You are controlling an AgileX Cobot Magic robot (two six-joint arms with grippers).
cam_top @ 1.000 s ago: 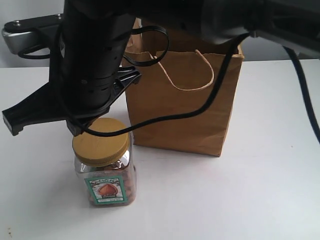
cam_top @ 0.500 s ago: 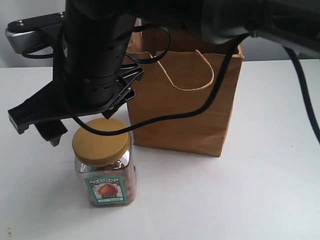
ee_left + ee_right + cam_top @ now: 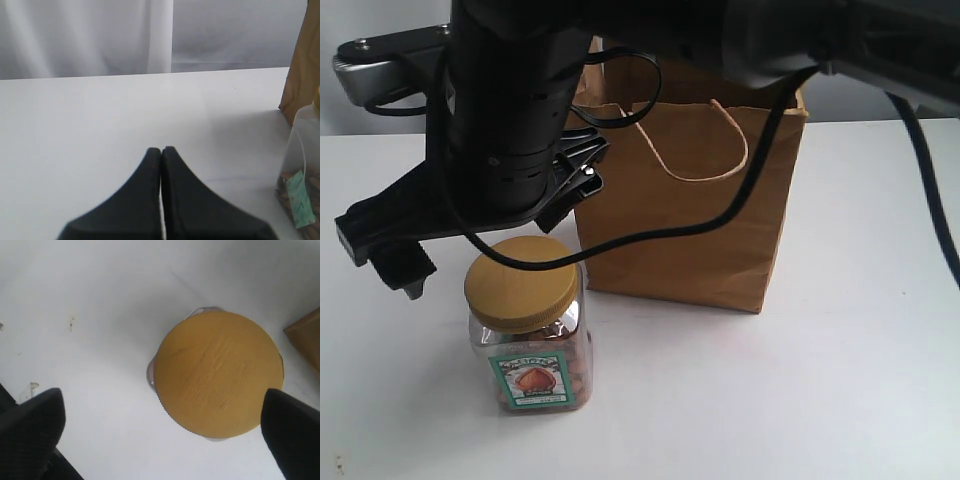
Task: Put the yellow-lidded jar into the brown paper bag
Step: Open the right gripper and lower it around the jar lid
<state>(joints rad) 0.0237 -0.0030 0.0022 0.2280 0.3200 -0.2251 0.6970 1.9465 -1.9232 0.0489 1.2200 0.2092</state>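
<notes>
Standing upright: clear, nut-filled yellow-lidded jar (image 3: pixel 527 330).

My white tabletop (image 3: pixel 840 380) carries two things. The yellow-lidded jar (image 3: pixel 528 330) stands upright at the near left, its label facing the near edge. The brown paper bag (image 3: pixel 685 210) stands upright just beyond it, farther back and to the right.

White tabletop (image 3: pixel 840 380) with small dark specks (image 3: pixel 71 322), pale draped curtain (image 3: pixel 85 37) behind its far edge

Jar (image 3: pixel 527 325) front-left of bag (image 3: pixel 680 272)
</notes>
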